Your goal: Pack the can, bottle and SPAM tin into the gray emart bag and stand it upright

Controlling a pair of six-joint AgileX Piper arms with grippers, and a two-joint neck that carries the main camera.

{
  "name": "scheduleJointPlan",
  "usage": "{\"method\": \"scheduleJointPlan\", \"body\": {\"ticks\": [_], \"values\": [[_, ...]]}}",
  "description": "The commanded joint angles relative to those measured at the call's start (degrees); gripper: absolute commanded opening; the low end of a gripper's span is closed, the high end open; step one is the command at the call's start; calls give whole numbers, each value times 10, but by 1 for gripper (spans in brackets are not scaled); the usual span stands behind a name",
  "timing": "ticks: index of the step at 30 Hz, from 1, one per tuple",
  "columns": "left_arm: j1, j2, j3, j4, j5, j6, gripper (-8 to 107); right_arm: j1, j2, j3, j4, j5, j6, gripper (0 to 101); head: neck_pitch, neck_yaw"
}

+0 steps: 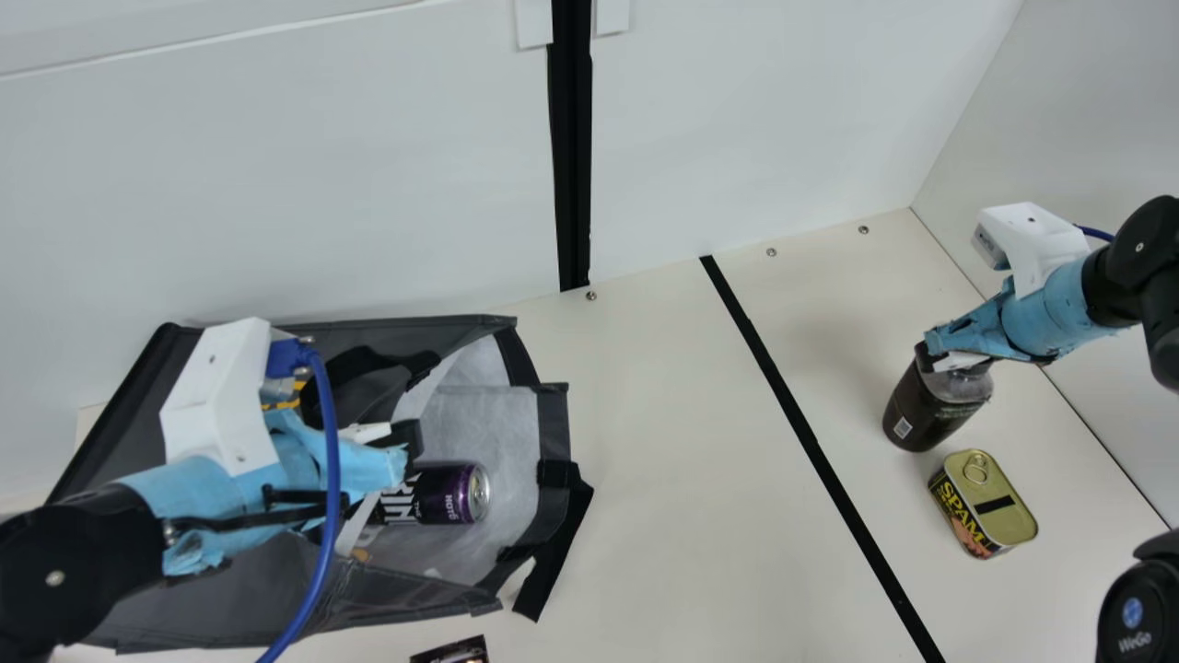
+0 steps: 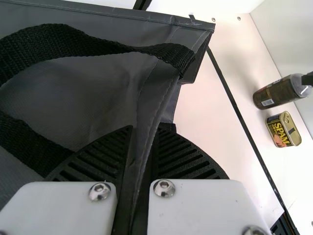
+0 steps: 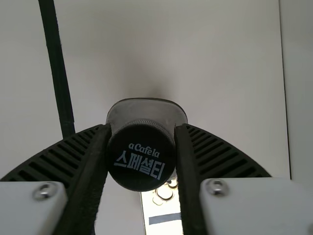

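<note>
So my left gripper (image 1: 406, 444) is pinching the gray bag (image 1: 230, 599), with the can (image 1: 453, 494) lying inside; well right of the bag, my right gripper (image 1: 944, 352) is clamping the bottle (image 1: 926, 414) by its cap (image 3: 141, 159), SPAM tin (image 1: 999, 517) sitting nearby.

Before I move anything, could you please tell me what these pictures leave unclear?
Main view: the can's inner end, behind the left tool.
Main view: the bag's deep interior, behind the left arm.
Main view: most of a dark printed thing, cut off by the bottom edge.
Right wrist view: part of the SPAM tin, behind the bottle.
</note>
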Motion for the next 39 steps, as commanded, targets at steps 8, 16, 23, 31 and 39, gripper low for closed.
{"method": "scheduleJointPlan", "body": {"ticks": [8,16,23,31,39], "values": [[0,0,0,0,0,0,-8,0,8,-6,10,4,-13,0,-12,-1],[0,0,0,0,0,0,-8,-1,5,-28,37,17,-49,0,-12,-1],[0,0,0,0,0,0,-8,0,-1,-49,65,34,-94,0,-12,-1],[0,0,0,0,0,0,-8,5,-10,-39,102,40,-147,0,-12,-1],[0,0,0,0,0,0,-8,15,-34,-4,134,40,-195,0,-12,-1]]}}
